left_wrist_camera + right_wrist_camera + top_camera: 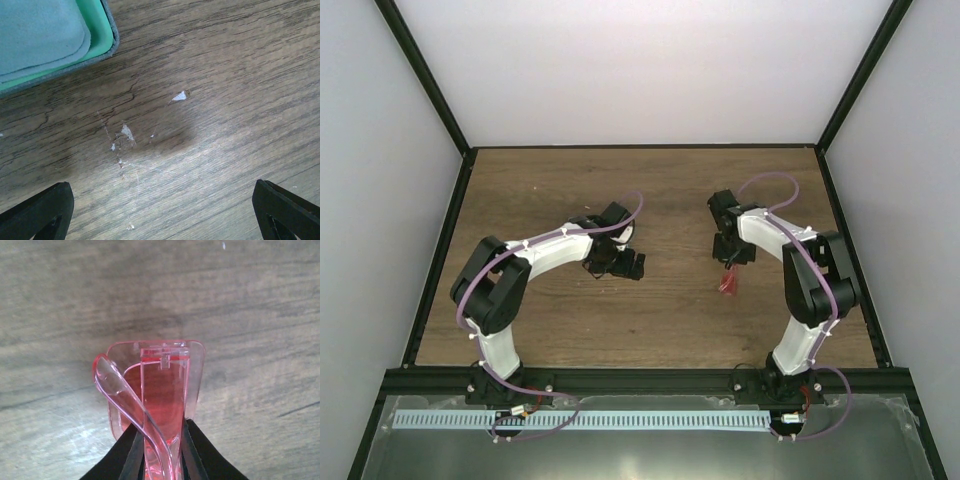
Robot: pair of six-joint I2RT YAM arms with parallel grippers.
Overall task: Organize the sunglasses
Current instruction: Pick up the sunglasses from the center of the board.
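Observation:
My right gripper [160, 437] is shut on the sunglasses [160, 385], folded translucent red glasses that stick out ahead of its fingers, held above the wooden table. In the top view they hang as a small red shape [728, 285] below the right gripper [729, 262]. My left gripper [162, 210] is open and empty, its black fingertips [40, 212] wide apart over bare wood. A corner of the open grey-blue case [107, 47], green inside, holds the light blue cloth [40, 35] at the top left of the left wrist view. The left gripper [618, 262] sits mid-table.
The wooden table [650, 200] has white walls with black frame posts at the left, right and back. Small white chips [179, 96] mark the wood under the left gripper. The case does not show in the top view.

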